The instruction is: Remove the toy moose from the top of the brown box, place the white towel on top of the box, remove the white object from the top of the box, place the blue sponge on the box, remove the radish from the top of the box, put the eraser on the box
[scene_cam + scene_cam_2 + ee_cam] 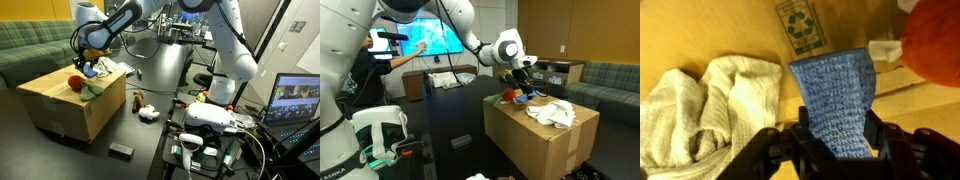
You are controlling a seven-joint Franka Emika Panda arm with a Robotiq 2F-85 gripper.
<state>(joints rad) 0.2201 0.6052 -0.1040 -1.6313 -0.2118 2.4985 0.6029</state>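
End effector (836,140) half-closed on blue sponge (835,85), gripping its sides; prob soft, light, compressible. Hangs above brown box (730,30) btw white towel (710,100) & radish (935,45).

We find a bare strip on top of the large tan cardboard box (745,28) open between the crumpled white cloth towel (700,100) and the round red toy radish (935,40); the blue rectangular sponge (835,100) hangs in that gap.
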